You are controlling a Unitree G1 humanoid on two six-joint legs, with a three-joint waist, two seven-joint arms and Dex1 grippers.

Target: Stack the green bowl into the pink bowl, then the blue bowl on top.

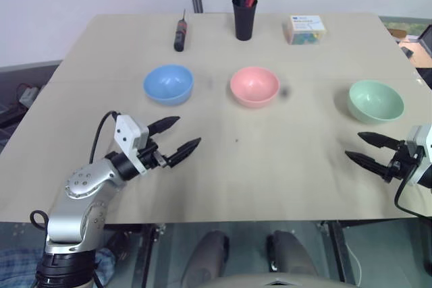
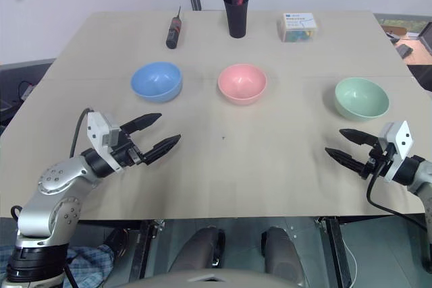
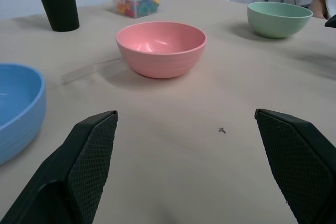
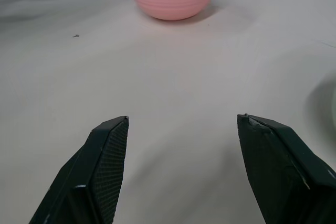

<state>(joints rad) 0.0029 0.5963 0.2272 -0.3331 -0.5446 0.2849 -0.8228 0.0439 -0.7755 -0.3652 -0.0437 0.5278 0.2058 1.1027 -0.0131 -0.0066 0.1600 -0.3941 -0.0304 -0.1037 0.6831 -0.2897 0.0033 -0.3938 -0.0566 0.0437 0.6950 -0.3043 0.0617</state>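
Sitting apart across the table (image 1: 223, 166) are the blue bowl (image 1: 168, 84), pink bowl (image 1: 254, 85) and green bowl (image 1: 376, 100), while the left end effector (image 1: 182, 136) and right end effector (image 1: 360, 149) are hovering wide open, empty, near the front edge.

The left arm, a silver-grey jointed metal limb with a white wrist block, extends forward with its left gripper (image 1: 179, 135) of two black tapered fingers spread wide, pointing forward and toward the right. The right gripper (image 2: 345, 144), likewise black and two-fingered, is spread apart, empty, and points toward the left.
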